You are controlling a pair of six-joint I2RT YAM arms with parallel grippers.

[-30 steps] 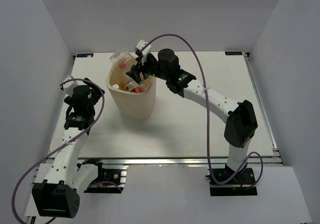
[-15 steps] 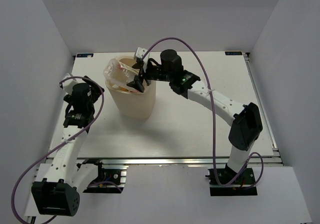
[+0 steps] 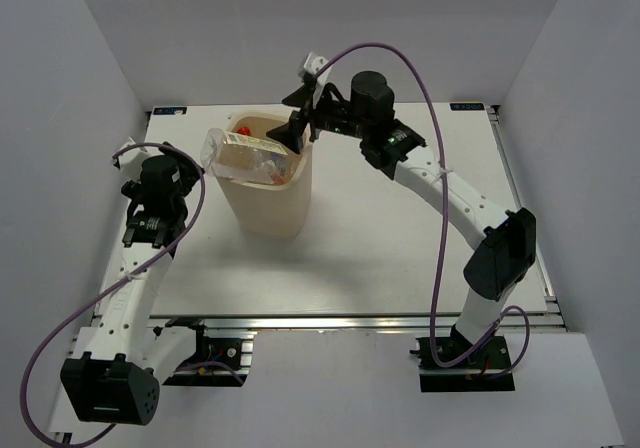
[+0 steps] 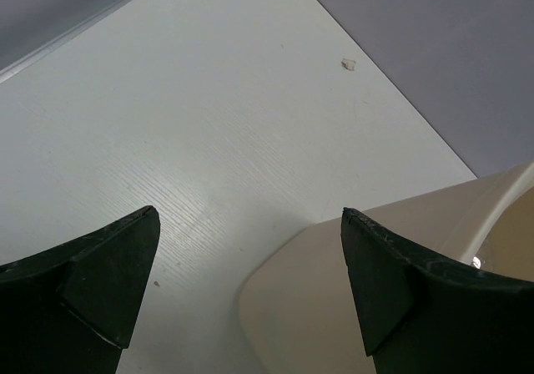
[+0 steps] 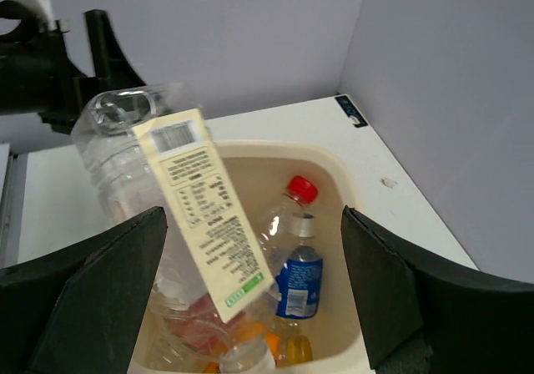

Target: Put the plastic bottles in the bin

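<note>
**Q:** so where's the big bottle relative to you?

**Me:** My right claw [image 3: 296, 118] hangs over the far-right rim of the bin [image 3: 265, 208], spread wide, nothing between the fingers. The big bottle [image 3: 245, 153] is below and to my left, lying on its side across the mouth. Its long axis runs roughly left-right in the overhead view, and one end pokes out past the left rim. Can't tell if it's caught on the rim or propped on the pile inside.

**Q:** pile?

**Me:** Yeah, the wrist cam shows a red-cap bottle [image 5: 300, 192] and a blue-label bottle [image 5: 299, 278] down in there, with more underneath. No bottles on the tabletop [image 3: 400, 248] that I can see.

**Q:** which arm fixes it if it doesn't drop?

**Me:** I'm guessing the left. My left claw [image 4: 250, 215] is also wide and empty, just beside the bin's left wall, so it's nearer the overhanging end. A nudge along the bottle's axis, toward the right, should tip it in. Pushing across it might roll it off the rim.
</note>
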